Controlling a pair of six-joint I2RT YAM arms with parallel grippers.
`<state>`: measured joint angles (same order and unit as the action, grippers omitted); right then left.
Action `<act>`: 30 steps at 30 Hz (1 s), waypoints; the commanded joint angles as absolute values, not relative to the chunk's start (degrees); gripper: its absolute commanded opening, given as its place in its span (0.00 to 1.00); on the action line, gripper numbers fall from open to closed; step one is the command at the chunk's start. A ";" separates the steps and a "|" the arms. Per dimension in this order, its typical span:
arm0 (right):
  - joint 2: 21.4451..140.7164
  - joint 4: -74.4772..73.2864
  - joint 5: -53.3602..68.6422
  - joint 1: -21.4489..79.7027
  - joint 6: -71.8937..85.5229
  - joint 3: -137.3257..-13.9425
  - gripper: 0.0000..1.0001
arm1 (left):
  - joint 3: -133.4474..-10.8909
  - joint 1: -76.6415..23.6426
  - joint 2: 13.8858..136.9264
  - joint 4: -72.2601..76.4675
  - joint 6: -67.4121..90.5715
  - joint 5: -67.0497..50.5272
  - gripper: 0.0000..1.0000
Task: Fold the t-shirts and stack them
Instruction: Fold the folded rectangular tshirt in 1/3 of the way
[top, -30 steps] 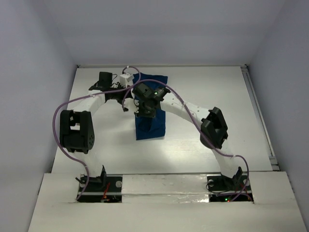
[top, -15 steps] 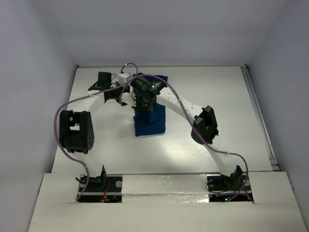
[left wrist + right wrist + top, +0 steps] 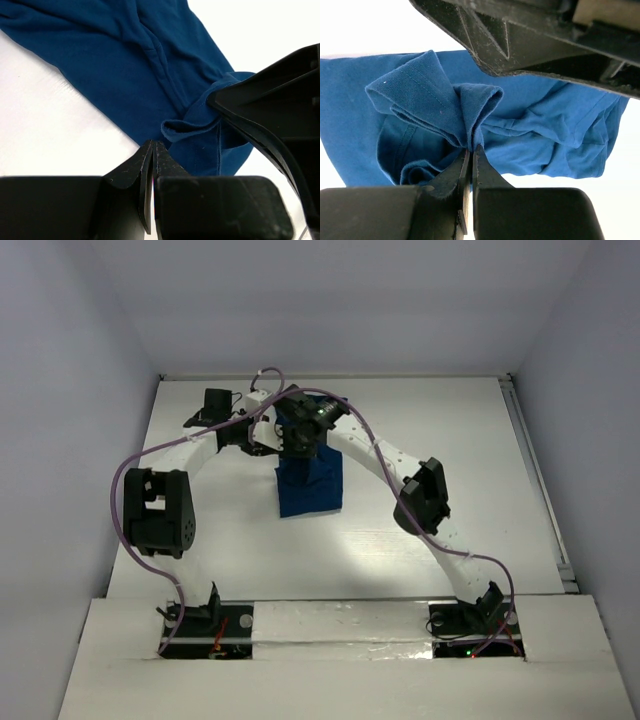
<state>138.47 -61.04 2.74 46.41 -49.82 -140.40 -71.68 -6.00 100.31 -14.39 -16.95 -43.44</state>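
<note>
The right gripper (image 3: 471, 148) was clenched on a bunched fold of the blue t-shirt (image 3: 312, 492), toward twelve o'clock on the table (image 3: 440, 430). The left gripper (image 3: 152, 145) was clenched too, at the cloth's edge.

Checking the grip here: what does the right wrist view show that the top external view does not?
Right wrist only: the right gripper, jaws shut, pinching a bunched fold of the dark navy-blue cloth t-shirt. Top external only: the white left arm, white right arm and the shirt's long folded shape. Both: the t-shirt under that gripper.
</note>
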 commanded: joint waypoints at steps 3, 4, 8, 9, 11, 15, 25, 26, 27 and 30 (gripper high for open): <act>140.19 -60.12 -5.44 40.87 -44.30 -137.55 0.00 | -73.38 -3.79 91.60 -16.26 -18.64 -44.83 0.00; 140.01 -60.20 -5.54 40.26 -44.12 -137.20 0.00 | -73.48 -3.08 90.80 -16.17 -18.20 -44.56 0.00; 138.26 -59.25 -5.10 40.25 -43.51 -133.95 0.00 | -73.83 3.50 86.32 -13.37 -13.73 -43.42 0.00; 136.77 -58.72 -4.05 40.25 -43.24 -132.29 0.00 | -74.09 6.39 85.35 -11.36 -10.58 -42.03 0.00; 134.67 -58.62 -2.22 40.25 -42.98 -130.70 0.00 | -76.36 7.99 86.48 -11.60 -8.81 -39.40 0.00; 127.54 -54.33 -0.97 40.87 -42.71 -123.50 0.00 | -91.46 8.00 98.50 -22.65 -9.84 -41.91 0.00; 126.82 -54.14 -0.44 41.48 -42.45 -121.37 0.00 | -99.16 8.00 103.81 -22.59 -6.15 -49.22 0.00; 127.00 -54.05 0.52 41.48 -42.45 -121.72 0.00 | -98.27 8.00 103.10 -22.41 -6.59 -48.35 0.00; 127.26 -53.97 1.31 41.48 -42.54 -122.25 0.00 | -96.52 8.00 101.79 -22.15 -6.77 -48.08 0.00; 128.05 -53.70 1.32 41.48 -42.71 -125.06 0.00 | -93.70 8.00 99.24 -21.10 -7.82 -47.64 0.00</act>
<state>128.73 -55.11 0.43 41.56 -43.07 -121.19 -95.35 7.64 106.06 -22.55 -7.01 -46.50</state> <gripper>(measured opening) 0.033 0.003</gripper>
